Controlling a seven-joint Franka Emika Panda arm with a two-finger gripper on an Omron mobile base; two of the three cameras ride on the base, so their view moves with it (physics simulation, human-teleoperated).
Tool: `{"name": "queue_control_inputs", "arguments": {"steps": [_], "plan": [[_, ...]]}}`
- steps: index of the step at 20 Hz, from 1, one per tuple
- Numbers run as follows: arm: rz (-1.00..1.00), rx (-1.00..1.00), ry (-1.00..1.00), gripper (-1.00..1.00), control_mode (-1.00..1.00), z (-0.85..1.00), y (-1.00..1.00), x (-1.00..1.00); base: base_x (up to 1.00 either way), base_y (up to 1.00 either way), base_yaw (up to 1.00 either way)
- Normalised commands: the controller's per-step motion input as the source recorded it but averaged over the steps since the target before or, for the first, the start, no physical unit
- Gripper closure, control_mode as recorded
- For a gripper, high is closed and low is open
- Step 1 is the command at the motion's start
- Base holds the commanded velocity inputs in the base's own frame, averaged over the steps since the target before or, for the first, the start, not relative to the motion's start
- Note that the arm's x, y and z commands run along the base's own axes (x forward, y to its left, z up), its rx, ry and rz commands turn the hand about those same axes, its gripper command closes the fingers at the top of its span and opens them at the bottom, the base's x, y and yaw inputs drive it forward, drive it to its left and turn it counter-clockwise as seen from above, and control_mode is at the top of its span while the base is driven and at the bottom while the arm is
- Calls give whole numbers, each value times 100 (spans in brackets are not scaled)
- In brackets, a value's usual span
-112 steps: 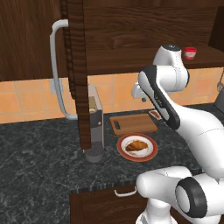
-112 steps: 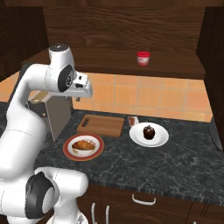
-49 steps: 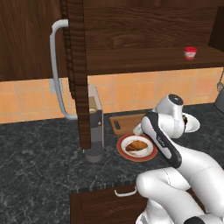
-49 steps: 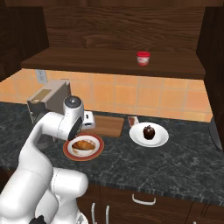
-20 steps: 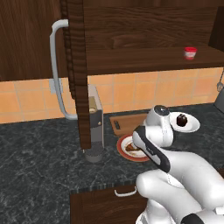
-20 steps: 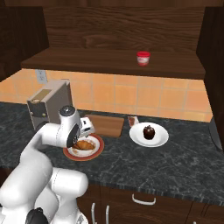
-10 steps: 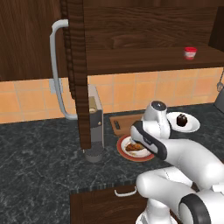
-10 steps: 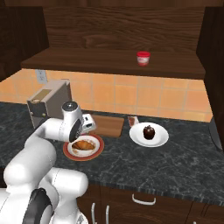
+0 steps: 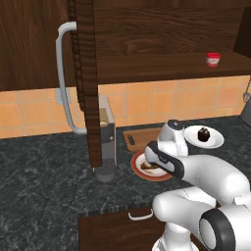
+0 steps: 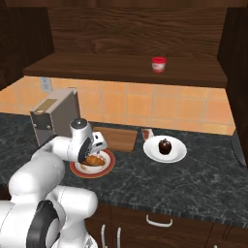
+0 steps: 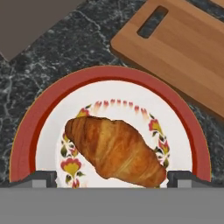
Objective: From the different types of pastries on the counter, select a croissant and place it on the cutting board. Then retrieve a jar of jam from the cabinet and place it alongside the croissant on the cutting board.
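Note:
The golden-brown croissant lies on a round red-rimmed white plate on the dark counter. My gripper hangs open just above it, one fingertip on each side of the pastry, touching nothing. From the right base view the hand sits over the croissant. The wooden cutting board lies bare just behind the plate. The red jar of jam stands on the open cabinet's shelf; the cabinet door is swung out.
A white plate with a dark reddish-brown pastry sits right of the cutting board. A coffee machine stands at the left against the tiled wall. The door's curved grey handle juts out over the counter. A drawer front is below.
The arm has come down from shelf height to just over the red-rimmed plate, with small shifts in the last second. The jaws stayed open. Croissant, board and jar have not moved.

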Motion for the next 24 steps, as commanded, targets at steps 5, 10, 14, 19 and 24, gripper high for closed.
{"name": "queue_control_inputs", "arguments": {"steps": [5, 10, 14, 19, 24], "plan": [[0, 0, 0, -100, -100, -13, 0, 36, 0, 0, 0], [0, 0, 3, -100, -100, -16, 6, 19, 0, 0, 0], [0, 0, 10, -100, -100, -26, 14, -3, 0, 0, 0], [4, 0, 2, -100, -100, -47, 4, 0, 0, 0, 0], [12, 0, 0, 100, -100, -73, 0, 3, 0, 0, 0]]}}
